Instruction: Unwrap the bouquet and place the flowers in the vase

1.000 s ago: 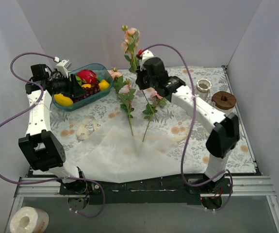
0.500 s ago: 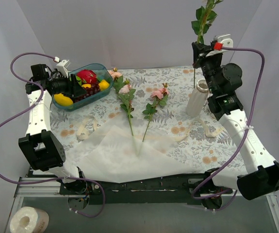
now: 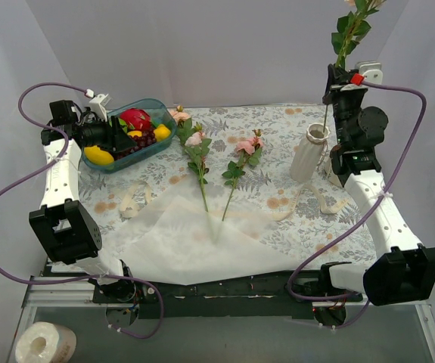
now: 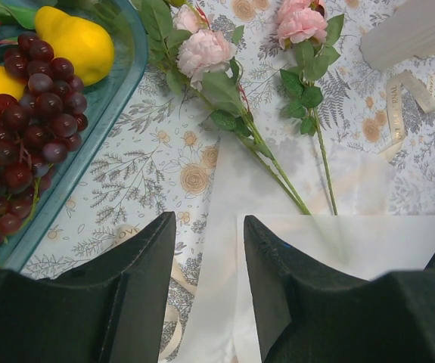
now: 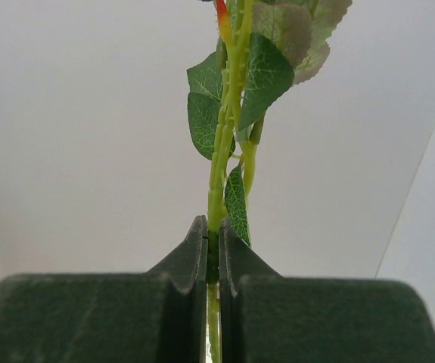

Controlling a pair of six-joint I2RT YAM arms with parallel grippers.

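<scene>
Grey walls, floral tablecloth (image 3: 278, 125). White wrapping paper (image 3: 194, 242) lies spread flat at the near middle with cream ribbon (image 3: 134, 198) loose beside it, so unwrapping looks done. Step in hand, judged: loading flowers into the vase one at a time.

Right gripper (image 5: 212, 246) is pinched tight on the green stem of the held flower (image 3: 347, 34), upright and high at the far right, just above the white ribbed vase (image 3: 306, 155). The stem's lower end runs down toward the vase mouth; cannot tell if the tip is inside or just beside it.

One loose flower (image 3: 197, 151) and a second loose flower (image 3: 237, 159) lie on the cloth near the middle, stem ends on the paper, well apart from the vase.

Left gripper (image 4: 209, 227) is partly spread with nothing between its jaws, hovering by the fruit tray (image 4: 115, 91) at the far left.

Next move calls for lining the stem tip over the narrow mouth, lowering straight, and releasing only once the stem sits deep. Risk: the vase is slim and tall, so a sideways push could tip it.
</scene>
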